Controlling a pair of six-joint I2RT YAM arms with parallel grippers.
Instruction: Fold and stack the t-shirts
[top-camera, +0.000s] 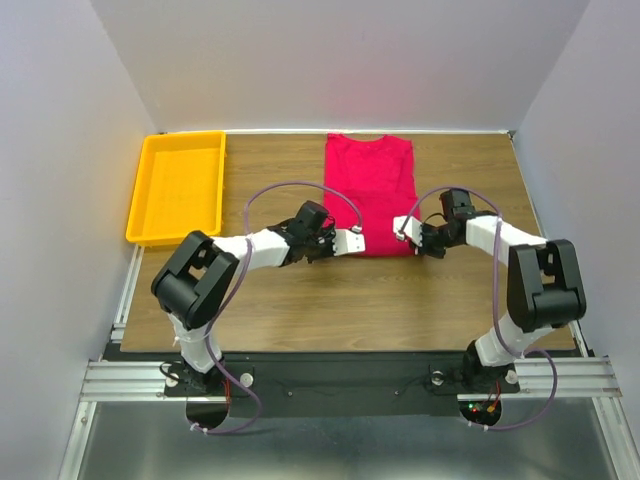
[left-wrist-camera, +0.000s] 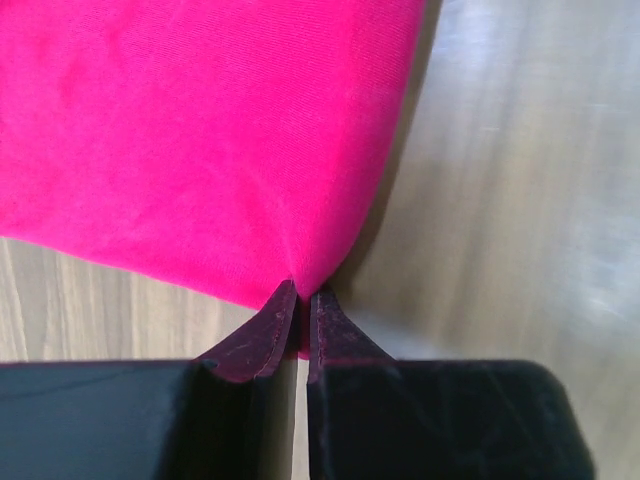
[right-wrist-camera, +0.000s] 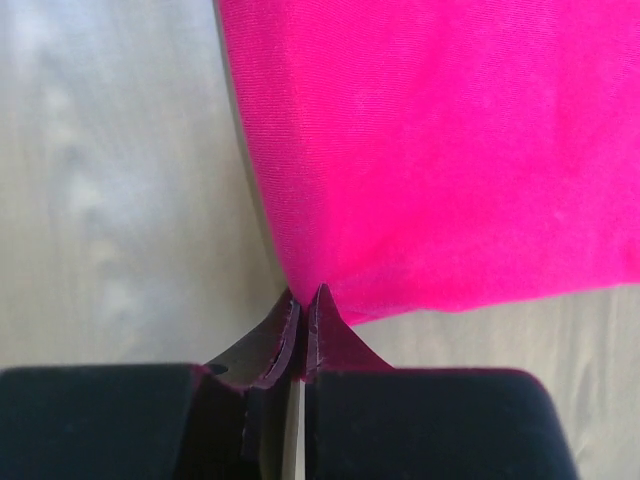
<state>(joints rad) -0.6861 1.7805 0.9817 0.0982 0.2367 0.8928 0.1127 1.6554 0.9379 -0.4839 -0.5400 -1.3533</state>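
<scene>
So my left gripper (left-wrist-camera: 303, 294) and right gripper (right-wrist-camera: 305, 294) are pinched tight on the near corners of the t-shirt (top-camera: 368, 185), which looks soft, floppy and light.

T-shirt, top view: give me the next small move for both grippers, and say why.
Probably raise both near corners together, ready to fold them toward the far end. The left gripper and right gripper are each shut on a near hem corner of the red t-shirt, which lies flat as a narrow rectangle with no sleeves sticking out, so a half-fold looks due.
</scene>
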